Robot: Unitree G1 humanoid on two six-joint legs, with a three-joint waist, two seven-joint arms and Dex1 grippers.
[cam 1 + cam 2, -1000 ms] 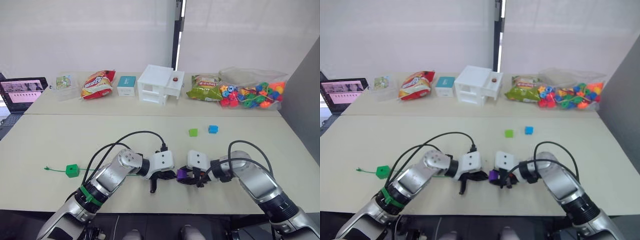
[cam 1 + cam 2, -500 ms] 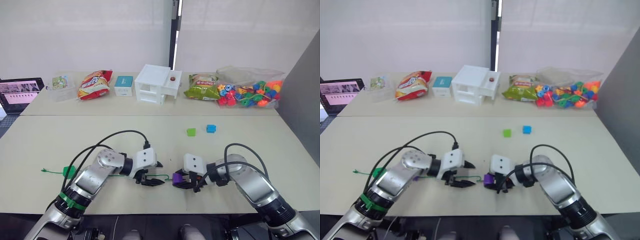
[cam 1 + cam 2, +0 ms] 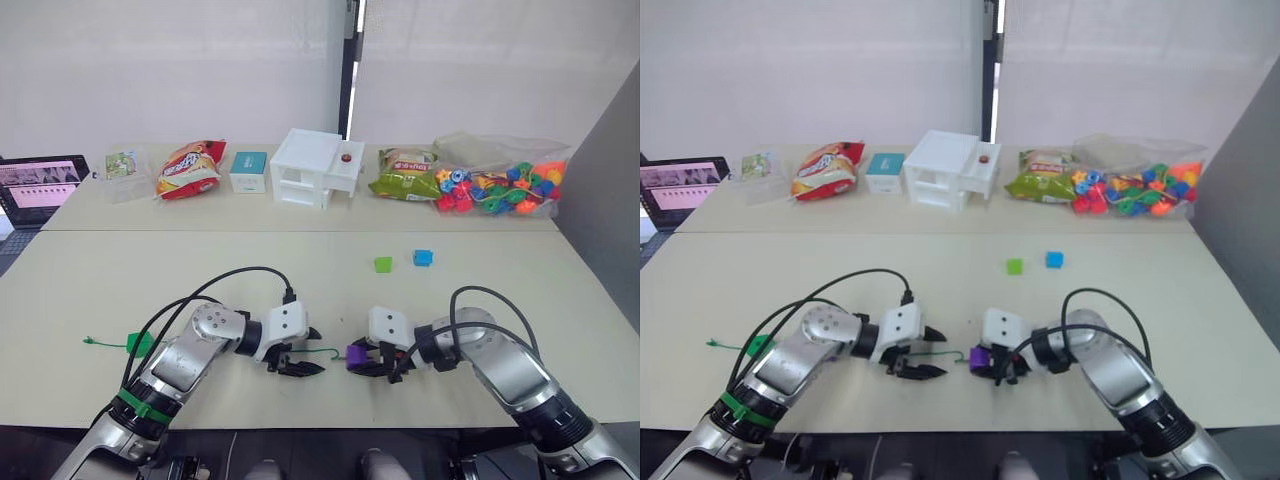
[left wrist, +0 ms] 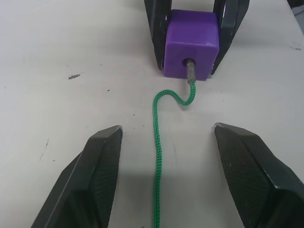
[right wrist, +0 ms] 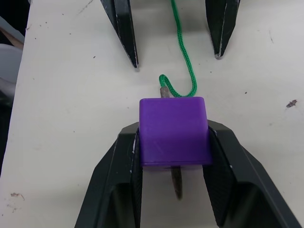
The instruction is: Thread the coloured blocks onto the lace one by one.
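In the head views, the left gripper is sitting back from the small purple cube block, its two black fingers spread apart and holding nothing, whereas a second ago it was pressed close against the block. The thin green braided lace is now lying free on the pale table between the two grippers, so the left arm appears to have fed the tip in and let go. The right gripper is keeping the block clamped. A green cube is already sitting far along the lace, towards its end at the left. Two loose cubes, green and blue, are waiting further back.

At the table's far edge, a clear plastic bag is holding many coloured beads, and a white boxy house is showing a red knob.

In the left wrist view, the lace's stiff pale tip is entering the block's hole.

In the right wrist view, the tip is poking out of the block's near side, so the next job is probably to pull it through.
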